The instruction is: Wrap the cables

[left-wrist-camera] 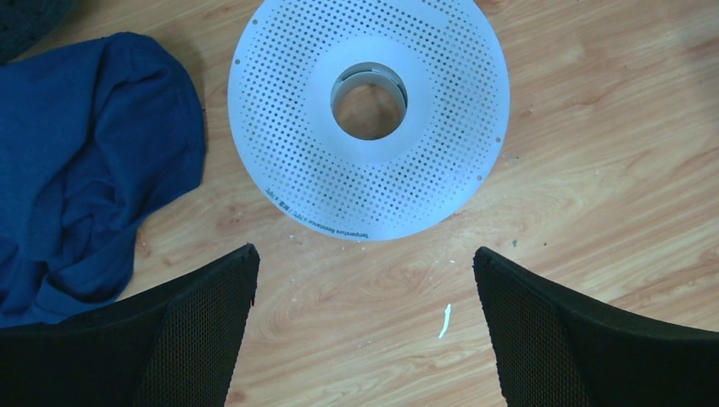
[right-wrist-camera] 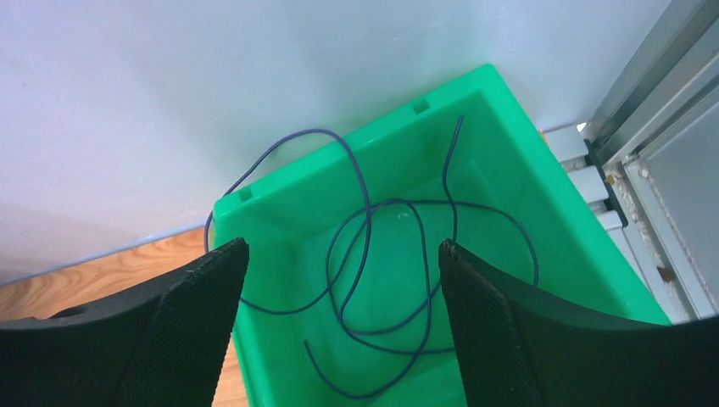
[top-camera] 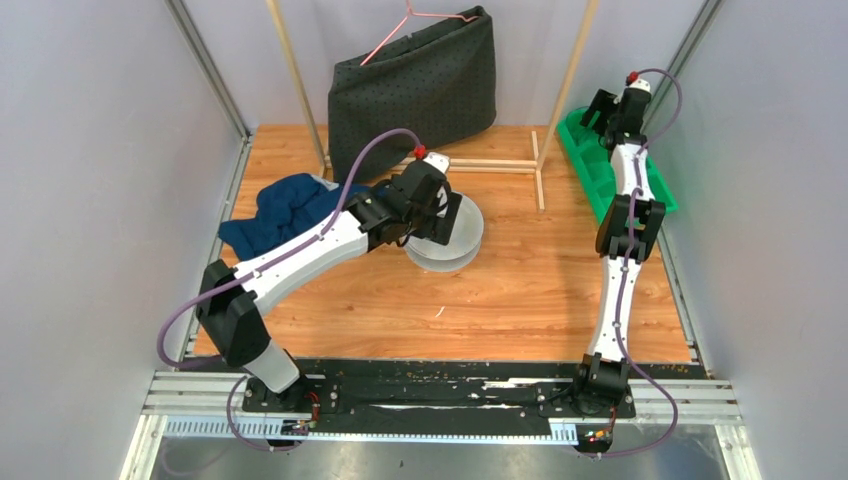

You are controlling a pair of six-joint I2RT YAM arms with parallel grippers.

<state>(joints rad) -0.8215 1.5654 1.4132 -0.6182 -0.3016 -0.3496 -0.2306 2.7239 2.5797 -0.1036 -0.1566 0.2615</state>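
Observation:
A thin dark cable (right-wrist-camera: 398,263) lies in loose loops inside a green bin (right-wrist-camera: 509,170), one loop reaching over the bin's far rim. My right gripper (right-wrist-camera: 343,250) hangs open above the bin, the loops showing between its fingers, nothing held. In the top view that gripper (top-camera: 612,112) is at the far right over the green bin (top-camera: 590,170). A grey-white perforated spool (left-wrist-camera: 369,110) lies flat on the wooden table. My left gripper (left-wrist-camera: 365,259) stands wide open just near of the spool, empty. From above, the left gripper (top-camera: 432,205) partly covers the spool (top-camera: 455,245).
A crumpled blue cloth (left-wrist-camera: 76,161) lies left of the spool, also the blue cloth (top-camera: 285,210) from above. A dark dotted cloth on a pink hanger (top-camera: 400,30) hangs at the back on a wooden frame (top-camera: 535,165). A small white scrap (left-wrist-camera: 444,320) lies on the table.

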